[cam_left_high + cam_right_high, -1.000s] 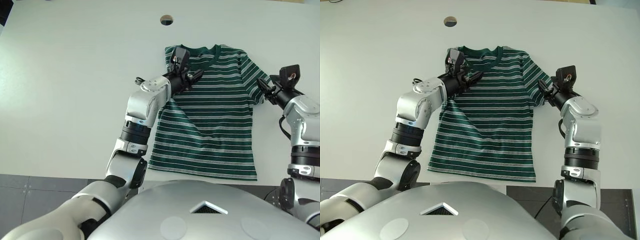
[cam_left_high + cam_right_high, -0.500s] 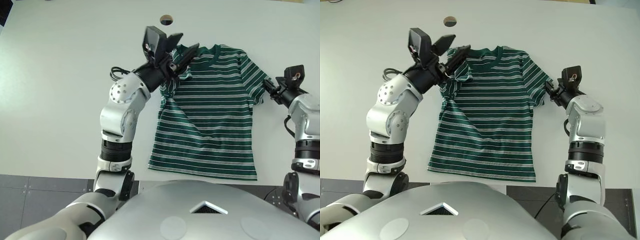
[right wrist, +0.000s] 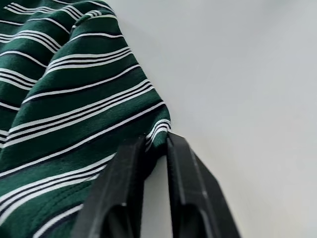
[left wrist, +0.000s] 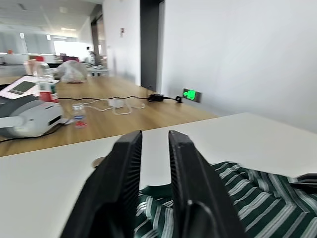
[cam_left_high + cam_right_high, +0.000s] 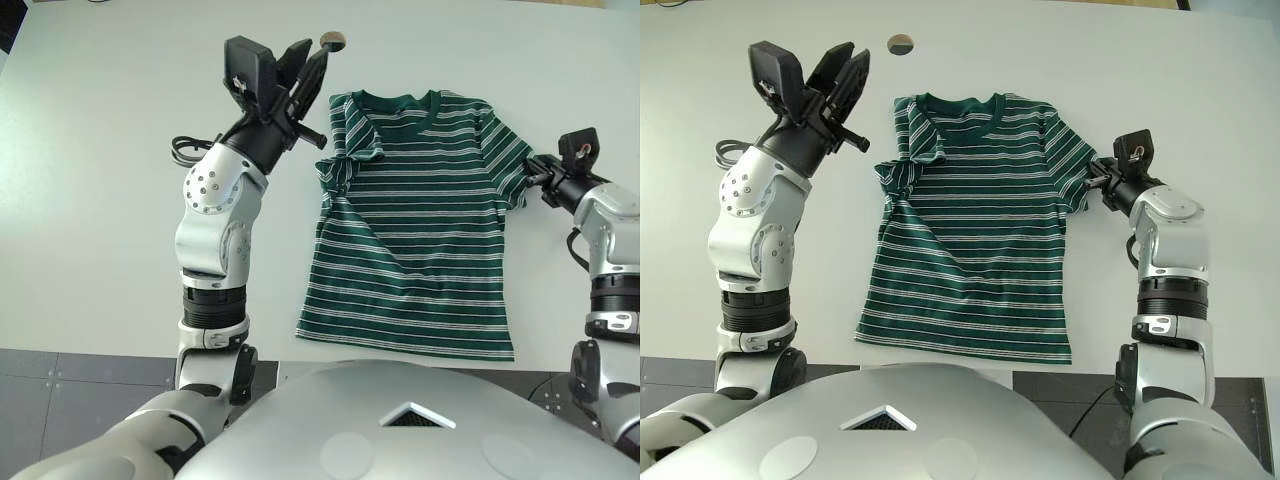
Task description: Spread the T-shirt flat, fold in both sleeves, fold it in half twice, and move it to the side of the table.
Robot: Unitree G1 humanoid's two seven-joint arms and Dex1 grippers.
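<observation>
The T-shirt lies near the counter's near edge. It is soft, light and floppy, so pinch its edges. The right end effector pinches one sleeve edge. The left end effector hangs above the counter, fingers apart, holding nothing.

White table lies wide at 9 o'clock of the shirt, room to pass. A small hole sits at 11 o'clock. The right gripper blocks 2 o'clock.
</observation>
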